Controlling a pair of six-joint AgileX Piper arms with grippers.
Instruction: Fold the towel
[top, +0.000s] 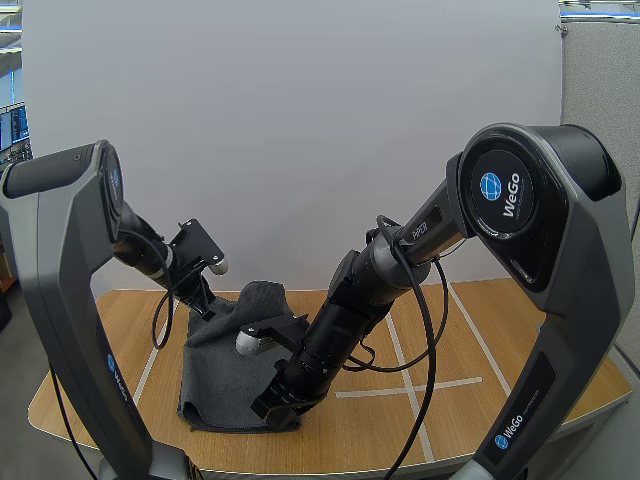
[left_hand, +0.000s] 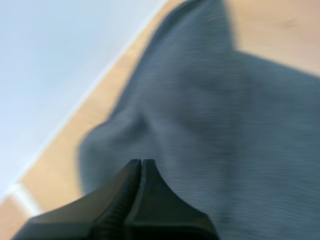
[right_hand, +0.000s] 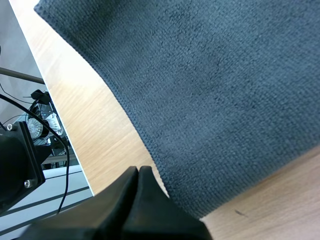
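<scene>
A dark grey towel (top: 225, 375) lies bunched on the left half of the wooden table (top: 480, 310), its far part raised in a hump. My left gripper (top: 208, 303) is at that far left edge. In the left wrist view its fingers lie together (left_hand: 141, 162), and a raised fold of the towel (left_hand: 225, 125) runs up to the tips. My right gripper (top: 275, 408) is down at the towel's near right corner. Its fingers form one shut wedge (right_hand: 138, 170) right beside the towel's hem (right_hand: 225, 75), which lies flat on the wood.
White tape lines (top: 405, 360) cross the table to the right of the towel. The table's near edge runs close to the towel's front hem. My right arm stretches diagonally over the middle of the table.
</scene>
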